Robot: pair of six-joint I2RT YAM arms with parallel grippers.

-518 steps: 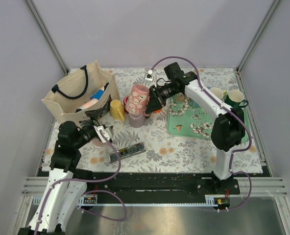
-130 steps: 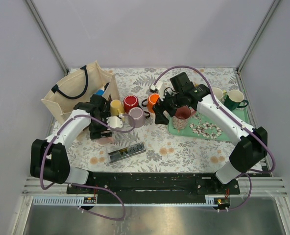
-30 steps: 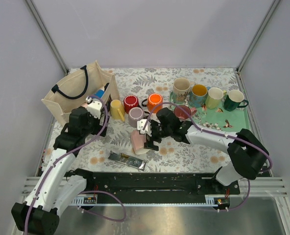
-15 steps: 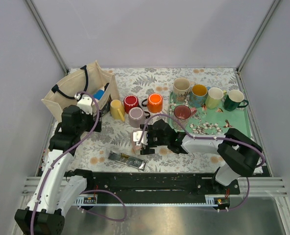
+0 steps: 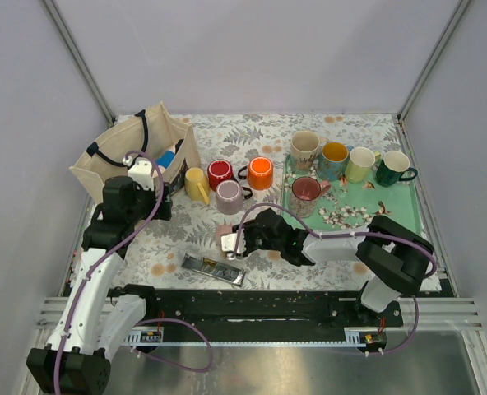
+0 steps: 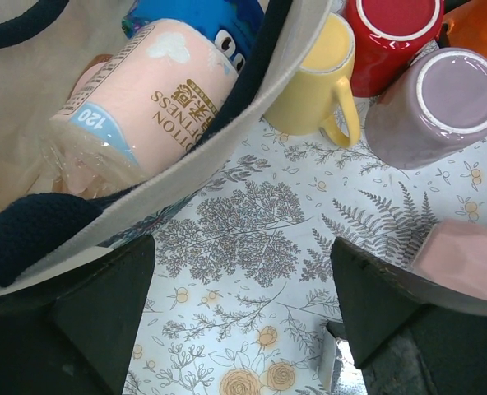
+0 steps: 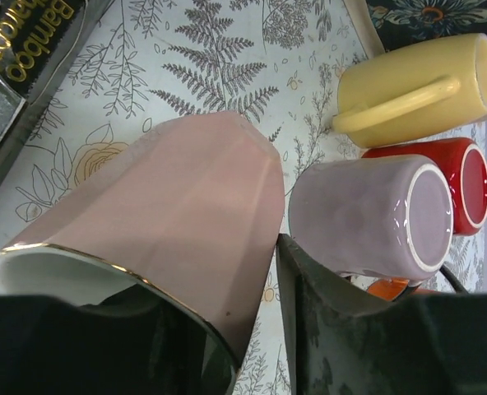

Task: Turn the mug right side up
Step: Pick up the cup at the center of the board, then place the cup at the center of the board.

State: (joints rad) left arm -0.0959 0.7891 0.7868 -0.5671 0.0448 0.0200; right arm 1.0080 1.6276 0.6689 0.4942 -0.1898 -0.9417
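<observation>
Top view: the pink mug sits close to the near edge of the tabletop, left of its middle, right at the tip of the right gripper, which reaches in from the right

Left wrist: the left gripper hangs with fingers spread wide beside the canvas bag; the mug shows at the right edge

Right wrist: the mug is tipped over, gold-rimmed mouth toward the camera, base pointing away at the lilac mug; the fingers are closing on its wall at the rim
</observation>
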